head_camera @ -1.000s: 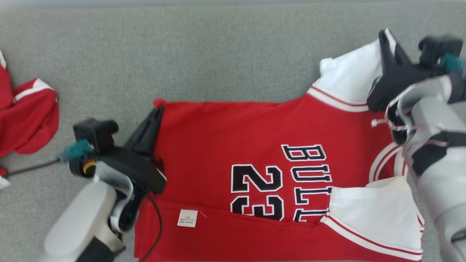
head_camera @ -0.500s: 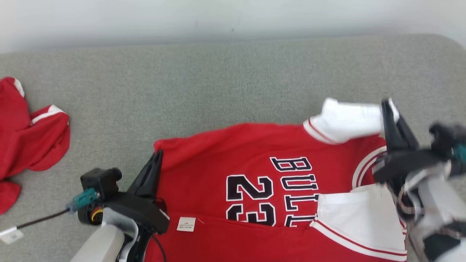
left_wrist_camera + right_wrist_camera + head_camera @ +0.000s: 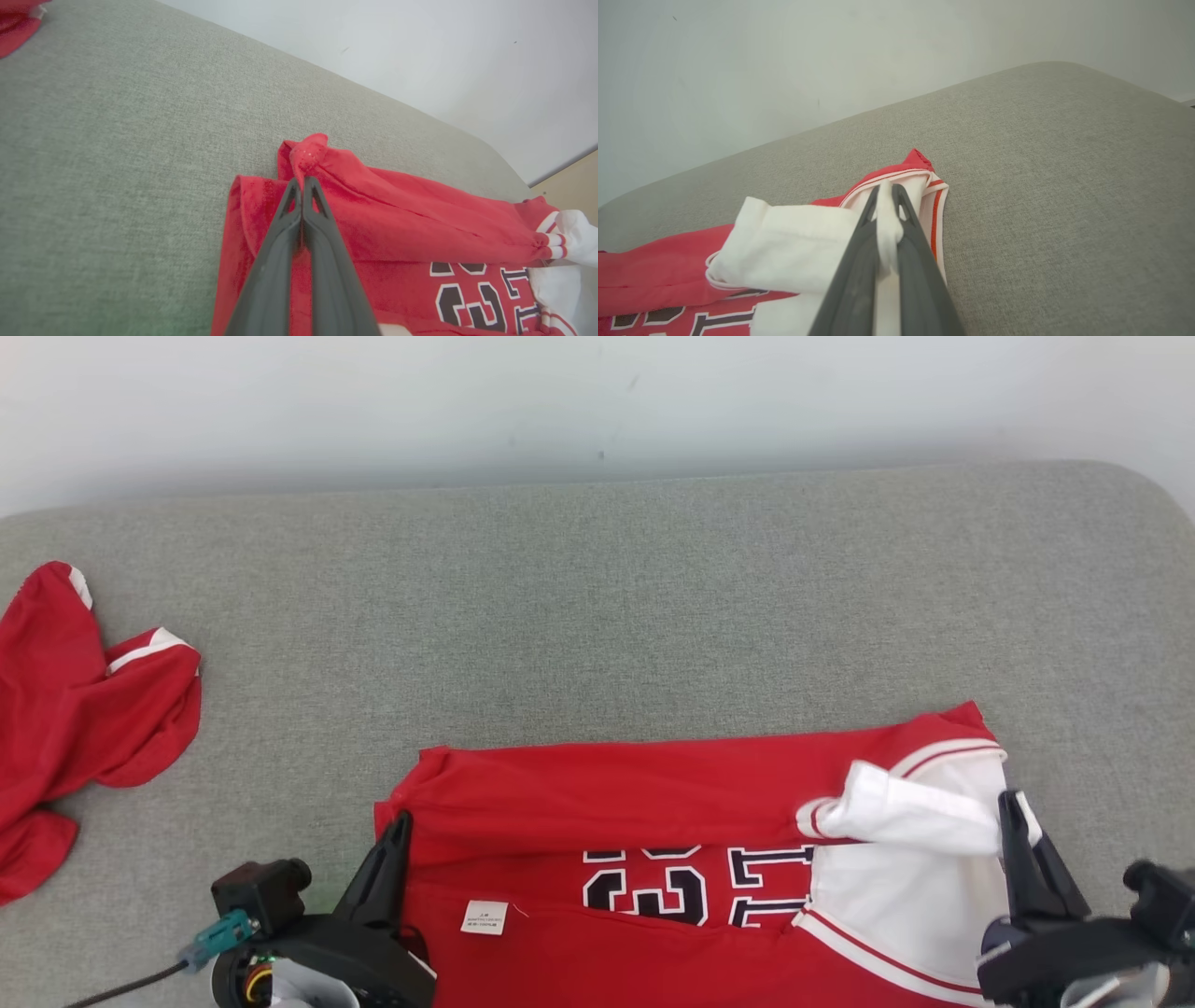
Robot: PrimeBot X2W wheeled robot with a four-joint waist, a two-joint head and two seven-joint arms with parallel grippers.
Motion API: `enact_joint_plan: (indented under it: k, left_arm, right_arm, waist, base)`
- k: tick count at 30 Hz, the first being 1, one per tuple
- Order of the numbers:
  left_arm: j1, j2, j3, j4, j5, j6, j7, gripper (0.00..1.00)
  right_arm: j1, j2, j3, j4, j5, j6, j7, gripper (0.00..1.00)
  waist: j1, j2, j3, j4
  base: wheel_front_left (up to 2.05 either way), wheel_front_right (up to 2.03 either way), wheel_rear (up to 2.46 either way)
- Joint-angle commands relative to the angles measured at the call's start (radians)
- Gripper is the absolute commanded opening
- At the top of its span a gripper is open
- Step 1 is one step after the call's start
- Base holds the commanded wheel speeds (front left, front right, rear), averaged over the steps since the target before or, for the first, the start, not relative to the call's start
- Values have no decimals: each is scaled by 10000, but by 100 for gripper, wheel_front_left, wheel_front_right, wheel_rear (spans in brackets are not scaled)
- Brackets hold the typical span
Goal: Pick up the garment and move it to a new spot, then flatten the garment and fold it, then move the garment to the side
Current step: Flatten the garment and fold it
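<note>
Red basketball jersey [image 3: 653, 793] lies on a grey cushion [image 3: 597, 616], near edge, centre to right in the head view. It has white sleeves w/ red-and-white striped trim, and black print outlined in white. The far edge is folded over toward the robot, so a long red band hides the top of the print; only the lower halves of the numerals and letters show. A small white label [image 3: 485, 917] sits on the red cloth near the left end.

L gripper [image 3: 400, 826] is at the jersey's left end. In the left wrist view its fingers [image 3: 280, 242] are pressed together, w/ the red fold's corner pinched at the tips and bunched into a small ridge just beyond them.

R gripper [image 3: 1013, 812] is at the right end, by the sleeve. In the right wrist view its fingers [image 3: 920, 270] are clamped on white sleeve cloth, which squeezes up between them. The sleeve rolls over to the view's left, striped trim beside it.

A 2nd red garment [image 3: 84, 709] lies crumpled at the cushion's far left, well apart. Pale wall [image 3: 597, 401] behind.
</note>
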Motion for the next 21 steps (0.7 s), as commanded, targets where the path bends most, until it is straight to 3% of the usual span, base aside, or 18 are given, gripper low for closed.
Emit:
enact_joint_plan:
  k: [1,8,17,18,19,20,21]
  left_arm:
    - [199,-37,99,-75,147,-10,-62,0]
    - [926,-433,870,-335,596,-50,-54,0]
    - [1393,-871,1164,-72,1012,-192,-57,0]
    - [1405,-878,1192,-36,1092,-182,-57,0]
    - [1395,-891,1225,-30,1158,-150,-57,31]
    - [1399,-914,1271,-35,1258,-135,-57,100]
    - [1410,-921,1323,-44,1390,-114,-57,100]
  right_arm:
    - [276,74,-76,-134,-57,-20,-8,0]
    - [1092,311,-300,-273,-352,-20,-9,0]
    - [1269,521,-391,285,-608,-20,-9,0]
    - [1238,515,-345,377,-657,-20,-9,35]
    - [1194,512,-329,446,-665,-20,-9,71]
    - [1148,519,-313,494,-658,-20,-9,100]
    - [1117,534,-319,521,-626,-20,-9,100]
  waist:
    - [2,1,-25,36]
    - [2,1,-82,65]
    - [2,1,-227,89]
    - [2,1,-237,91]
    - [2,1,-247,100]
    - [2,1,-256,110]
    - [2,1,-266,120]
  base:
    - [0,0,0]
    - [0,0,0]
    - [0,0,0]
    - [0,0,0]
    - [0,0,0]
    - [0,0,0]
    - [0,0,0]
